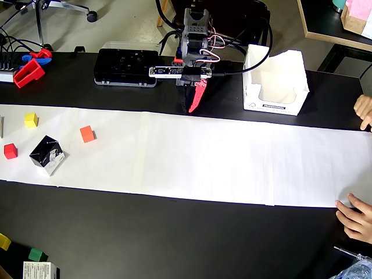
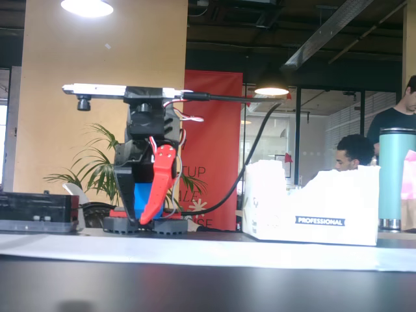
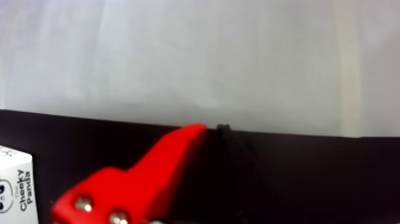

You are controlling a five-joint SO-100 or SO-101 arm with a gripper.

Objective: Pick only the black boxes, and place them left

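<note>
Far left of the overhead view, on the white paper strip, one black box sits turned at an angle, hemmed by small cubes: red, yellow, orange. Those are decoys, so the grab needs care. Top centre, the arm is folded at its base, claw pointing down at the paper's edge, well apart from the box. In the wrist view, red and black tips meet: claw closed, holding nothing. Right of it, the white bin waits open-topped. Far right, a person's hands rest at the paper's end, perhaps steadying it.
</note>
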